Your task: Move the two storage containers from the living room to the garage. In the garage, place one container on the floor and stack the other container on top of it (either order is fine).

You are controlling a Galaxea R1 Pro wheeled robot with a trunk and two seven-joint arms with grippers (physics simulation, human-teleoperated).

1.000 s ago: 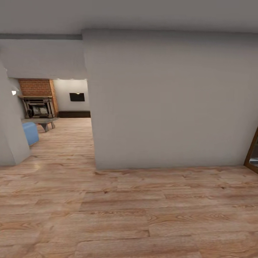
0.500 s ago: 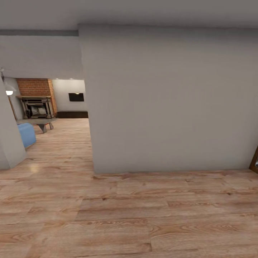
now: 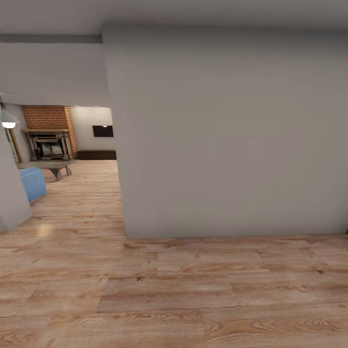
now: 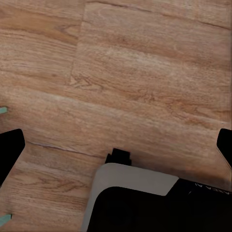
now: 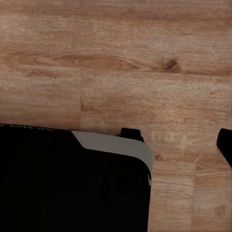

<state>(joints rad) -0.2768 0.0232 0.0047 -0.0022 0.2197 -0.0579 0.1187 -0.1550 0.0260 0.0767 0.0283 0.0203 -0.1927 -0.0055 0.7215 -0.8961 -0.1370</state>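
Wall (image 3: 227, 135) blocked my way; living room (image 3: 72, 145) lay beyond; both jaws spread wide, carrying nothing.

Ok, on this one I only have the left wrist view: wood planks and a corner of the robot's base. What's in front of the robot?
Observer: The head view shows a grey wall straight ahead, rising from the plank floor.
Operator: Any way past it?
Observer: Yes, there's an opening left of the wall, leading into the living room.
Operator: What's visible in there?
Observer: A brick fireplace at the far end, with a blue sofa nearer and a black TV on the back wall.
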